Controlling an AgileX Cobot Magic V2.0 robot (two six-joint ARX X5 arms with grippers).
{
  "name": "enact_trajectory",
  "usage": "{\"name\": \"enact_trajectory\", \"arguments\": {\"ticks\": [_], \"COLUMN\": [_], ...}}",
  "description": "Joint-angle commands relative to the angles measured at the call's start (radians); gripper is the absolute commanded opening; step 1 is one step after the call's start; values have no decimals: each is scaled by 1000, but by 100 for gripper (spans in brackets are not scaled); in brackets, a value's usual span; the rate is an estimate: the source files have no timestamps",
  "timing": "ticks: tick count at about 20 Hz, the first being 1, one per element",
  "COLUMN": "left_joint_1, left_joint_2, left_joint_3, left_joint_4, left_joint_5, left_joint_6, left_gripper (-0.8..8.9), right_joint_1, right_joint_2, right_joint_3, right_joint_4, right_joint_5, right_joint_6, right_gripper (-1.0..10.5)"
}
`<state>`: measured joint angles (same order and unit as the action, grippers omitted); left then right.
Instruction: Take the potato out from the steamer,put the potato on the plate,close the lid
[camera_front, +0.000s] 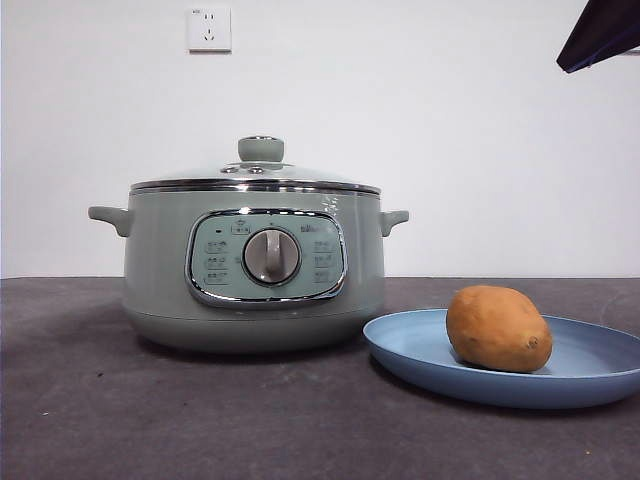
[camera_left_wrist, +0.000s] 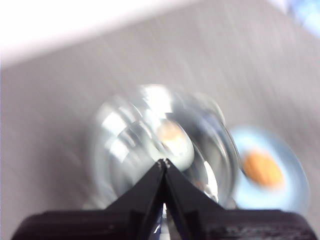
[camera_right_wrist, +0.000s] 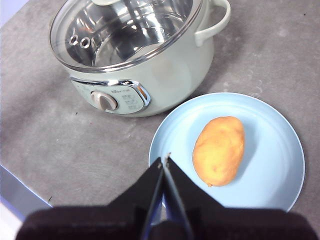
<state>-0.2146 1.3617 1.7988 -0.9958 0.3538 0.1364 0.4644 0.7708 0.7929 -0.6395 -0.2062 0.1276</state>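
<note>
A plain white wall (camera_front: 450, 150) with a white power socket (camera_front: 209, 29) backs a dark grey table (camera_front: 150, 420) whose surface looks matte and faintly mottled, like felt or stone.

The steamer (camera_front: 254, 270) is the biggest thing on it: a round, pale sage-green pot with smooth, slightly glossy walls, a stubby handle on each side, and a chrome-framed control panel around a silver dial (camera_front: 271, 257). The lid (camera_front: 257, 176) sits closed on it, a shallow glass dome with a bright chrome rim and a round pale green knob (camera_front: 260, 149); from the right wrist view two small vent holes show in the glass, and through it a bare, shiny steel interior.

Just beside the steamer lies the plate (camera_front: 590, 375), wide, shallow, light blue, smooth and matte. The potato (camera_front: 498, 328) rests on it, near the middle: an oval, orange-brown lump with smooth skin and a small dark spot at one end.

The right gripper (camera_right_wrist: 165, 160) hangs above the plate's edge, clear of the potato, its black jaws pressed together on nothing. The left gripper (camera_left_wrist: 163, 162) is above the lid in a motion-blurred view, jaws likewise together and empty. In the front view only a dark arm tip (camera_front: 600, 35) shows at the top corner.
</note>
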Motion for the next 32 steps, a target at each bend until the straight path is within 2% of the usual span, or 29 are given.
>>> {"name": "enact_trajectory", "arguments": {"ticks": [1, 4, 6, 10, 15, 18, 22, 32], "left_joint_1": [71, 169, 218, 275, 277, 277, 275, 275], "left_joint_2": [-101, -215, -313, -562, -801, -930, -1072, -1270], "left_joint_3": [0, -27, -133, -563, -1023, -1243, -1454, -1748], "left_joint_4": [51, 87, 186, 548, 802, 871, 899, 917], "left_joint_5": [2, -37, -39, -40, -40, -46, -138, -199], "left_joint_6": [-3, -1, -1, -2, -2, -3, -7, -45], "left_gripper": [-4, -4, -4, -4, -4, -4, -4, -4], "right_joint_1": [1, 1, 1, 1, 1, 1, 1, 1], "right_joint_2": [0, -4, -6, -6, -6, -6, -6, -6], "right_joint_3": [2, 2, 2, 2, 2, 2, 2, 2], "right_joint_4": [2, 2, 2, 2, 2, 2, 2, 2], "right_joint_5": [3, 3, 3, 3, 3, 3, 3, 3], "right_joint_6": [5, 5, 5, 5, 5, 5, 5, 5], "right_gripper": [1, 1, 1, 1, 1, 1, 1, 1]}}
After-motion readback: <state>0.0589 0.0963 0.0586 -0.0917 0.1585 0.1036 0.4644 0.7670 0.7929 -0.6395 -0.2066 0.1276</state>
